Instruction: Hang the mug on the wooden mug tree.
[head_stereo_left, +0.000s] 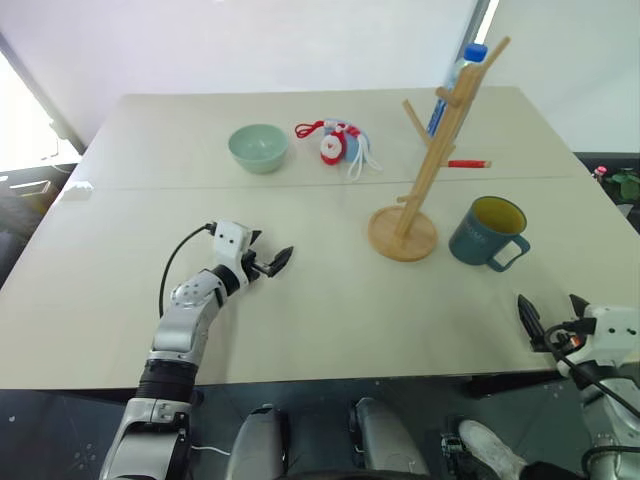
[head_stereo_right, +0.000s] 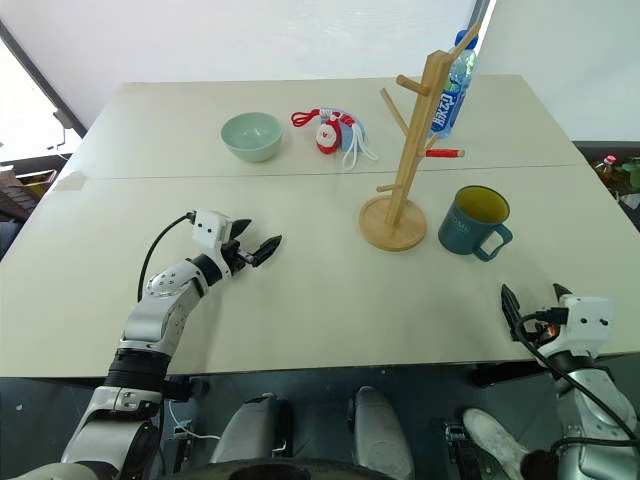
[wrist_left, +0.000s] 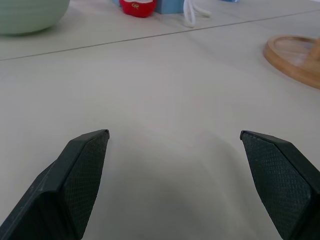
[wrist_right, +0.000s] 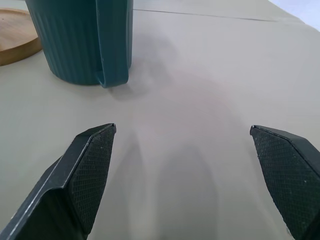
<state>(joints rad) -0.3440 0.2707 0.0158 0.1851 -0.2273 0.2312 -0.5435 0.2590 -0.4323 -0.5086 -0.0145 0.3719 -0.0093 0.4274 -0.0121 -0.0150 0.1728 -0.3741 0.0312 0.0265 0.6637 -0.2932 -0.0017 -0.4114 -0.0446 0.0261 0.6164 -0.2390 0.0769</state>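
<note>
The dark teal mug (head_stereo_left: 487, 233) with a yellow-green inside stands upright on the table, its handle turned toward the table's front edge. Just to its left stands the wooden mug tree (head_stereo_left: 430, 160), a slanted pole with bare pegs on a round disc base (wrist_left: 295, 55). My right gripper (head_stereo_left: 552, 308) is open at the table's front right edge, short of the mug (wrist_right: 80, 40) and pointing a little to the right of its handle. My left gripper (head_stereo_left: 272, 258) is open and empty over the table's middle left, pointing toward the toy at the back.
A pale green bowl (head_stereo_left: 258, 147) and a red, white and blue toy with a white cord (head_stereo_left: 335, 142) lie at the back. A blue-capped bottle (head_stereo_left: 455, 80) stands behind the tree, with a red peg of the tree beside it.
</note>
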